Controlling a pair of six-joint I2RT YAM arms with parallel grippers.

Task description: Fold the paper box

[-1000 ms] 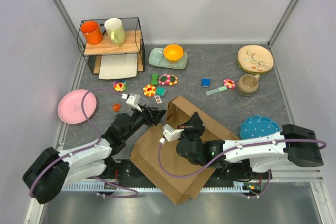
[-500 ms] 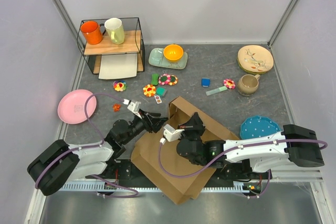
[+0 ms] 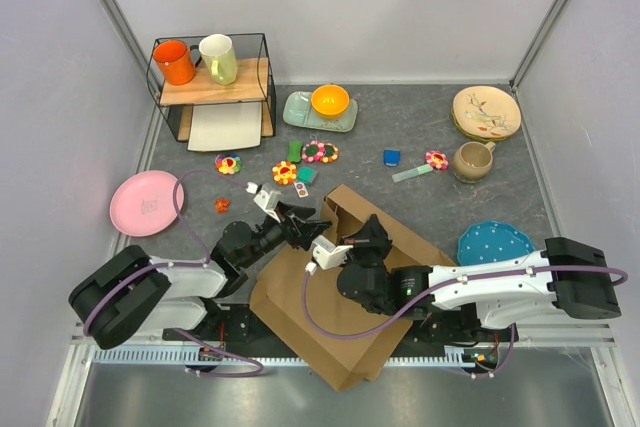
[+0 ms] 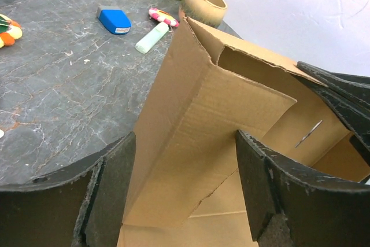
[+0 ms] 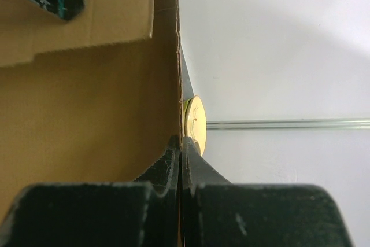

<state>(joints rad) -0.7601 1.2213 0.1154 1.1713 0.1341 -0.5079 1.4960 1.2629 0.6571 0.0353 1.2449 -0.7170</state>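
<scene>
Between the spread fingers of the left claw (image 4: 185,143) stands a raised flap of the paper box (image 3: 335,322), straddled but not gripped, probably lined up for folding. Opposite, the right claw (image 5: 180,143) is pinched shut on a box wall, apparently steadying it. The half-formed box lies on the table (image 3: 420,137), near both arm bases.
</scene>
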